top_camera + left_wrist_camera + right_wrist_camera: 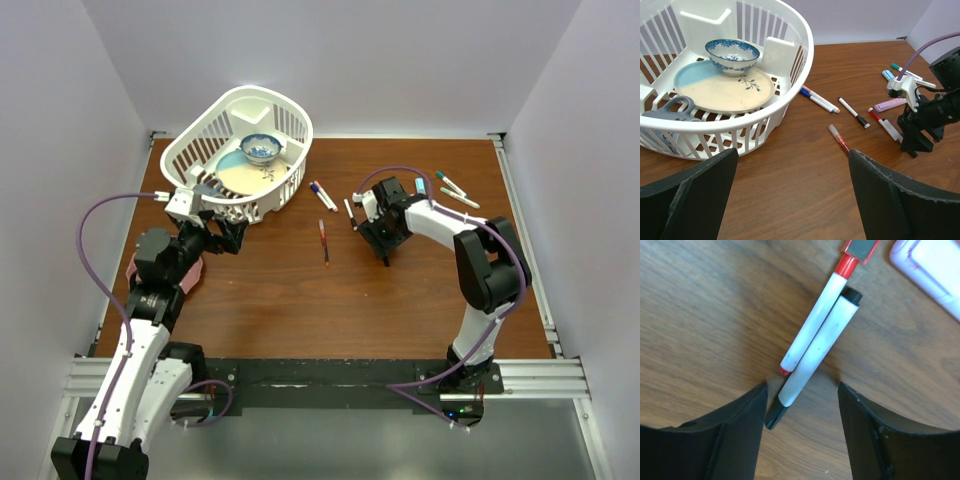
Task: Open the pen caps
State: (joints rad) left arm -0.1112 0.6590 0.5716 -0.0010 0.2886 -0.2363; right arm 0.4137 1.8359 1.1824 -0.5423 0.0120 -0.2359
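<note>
Several pens lie capped on the brown table. In the right wrist view a white pen with a black cap point(774, 416) and a white red-ended pen point(812, 325) lie side by side. My right gripper point(802, 407) is open just above the table, its fingers either side of the black cap, touching nothing. It also shows in the top view point(383, 243). My left gripper point(790, 195) point(225, 236) is open and empty, high above the table by the basket. A thin red pen point(324, 242) lies between the arms. No loose caps show.
A white basket point(290, 120) with a plate, a blue bowl point(261, 149) and a grey mug stands at the back left. A blue-capped pen, an orange-capped pen, a black-capped pen point(350, 213), teal pens point(455, 188), a light-blue pen point(421, 186) and a pink pen point(890, 104) lie nearby.
</note>
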